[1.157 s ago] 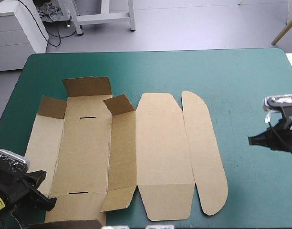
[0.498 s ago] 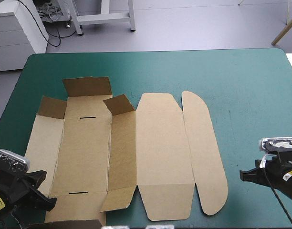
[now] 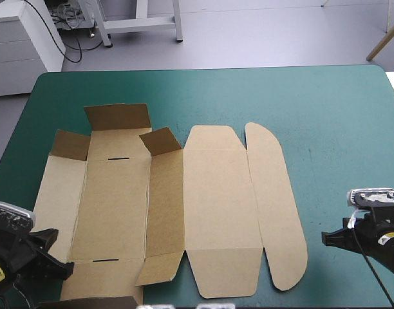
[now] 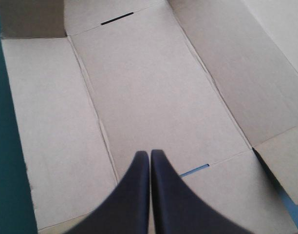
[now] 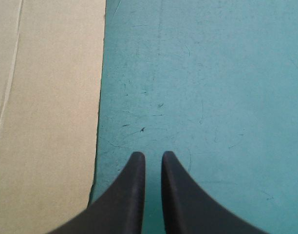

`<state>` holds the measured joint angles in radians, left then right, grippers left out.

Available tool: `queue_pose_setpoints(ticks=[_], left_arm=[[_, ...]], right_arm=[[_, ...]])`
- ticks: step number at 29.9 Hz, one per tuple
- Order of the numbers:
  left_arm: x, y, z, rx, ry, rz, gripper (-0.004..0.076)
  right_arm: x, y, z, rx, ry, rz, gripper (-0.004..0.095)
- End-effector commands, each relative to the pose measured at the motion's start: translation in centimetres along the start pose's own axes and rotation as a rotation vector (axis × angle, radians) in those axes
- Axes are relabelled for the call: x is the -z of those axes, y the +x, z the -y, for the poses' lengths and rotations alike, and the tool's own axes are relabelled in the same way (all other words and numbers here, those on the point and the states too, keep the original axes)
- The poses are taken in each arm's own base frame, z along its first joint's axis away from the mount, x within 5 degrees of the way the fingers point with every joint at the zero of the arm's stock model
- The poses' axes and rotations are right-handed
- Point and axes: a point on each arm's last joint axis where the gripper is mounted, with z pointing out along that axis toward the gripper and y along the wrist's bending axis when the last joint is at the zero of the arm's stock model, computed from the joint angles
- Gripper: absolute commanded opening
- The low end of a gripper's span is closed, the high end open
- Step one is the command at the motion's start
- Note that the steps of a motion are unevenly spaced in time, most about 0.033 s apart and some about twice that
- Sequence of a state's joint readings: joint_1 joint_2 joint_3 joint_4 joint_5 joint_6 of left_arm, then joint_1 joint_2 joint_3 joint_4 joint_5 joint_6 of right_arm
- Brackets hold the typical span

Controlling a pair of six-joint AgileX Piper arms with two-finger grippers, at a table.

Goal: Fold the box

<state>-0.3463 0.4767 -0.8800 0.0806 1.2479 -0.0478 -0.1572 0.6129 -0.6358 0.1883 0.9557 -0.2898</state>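
The brown box (image 3: 184,212) is lying mostly flat across the left and middle of the teal-green surface (image 3: 326,116), with small flaps standing up at its far end. The left claw (image 4: 150,153) is hovering clenched over its near-left part. The right claw (image 5: 153,155) is hanging clenched near the right edge, grasping nothing.

Heads up, you can't see the near left corner of the box (image 3: 165,206): the left gripper (image 3: 67,269) covers it, and the near flap gets cut off at the table (image 3: 326,109)'s near edge.
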Motion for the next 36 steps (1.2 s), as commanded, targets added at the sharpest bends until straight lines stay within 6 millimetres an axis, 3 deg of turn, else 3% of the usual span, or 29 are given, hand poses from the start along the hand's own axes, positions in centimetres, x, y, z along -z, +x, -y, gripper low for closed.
queue_pose_setpoints(ticks=[1, 8, 27, 31, 36], left_arm=[[0.6, -0.6, -0.7, 0.048, -0.076, 0.024, -0.001], [-1.5, -2.1, -0.7, 0.047, -0.099, -0.036, -0.0009], [-10.4, -10.3, 1.6, 0.019, 0.06, -0.095, 0.0015], [-11.5, -12.9, -0.2, 0.083, 0.079, -0.068, 0.0015], [-11.4, -14.3, -5.9, 0.238, 0.098, -0.051, 0.0015]], right_arm=[[0.5, -1.0, 0.1, 0.0, 0.014, 0.075, 0.0102], [0.5, -1.0, 0.1, -0.005, 0.008, 0.076, 0.0102], [0.5, -1.1, 0.0, 0.005, 0.003, 0.082, 0.0102], [0.5, -1.1, 0.0, 0.007, 0.004, 0.084, 0.0102], [0.5, -1.1, 0.0, 0.007, 0.004, 0.086, 0.0102]])
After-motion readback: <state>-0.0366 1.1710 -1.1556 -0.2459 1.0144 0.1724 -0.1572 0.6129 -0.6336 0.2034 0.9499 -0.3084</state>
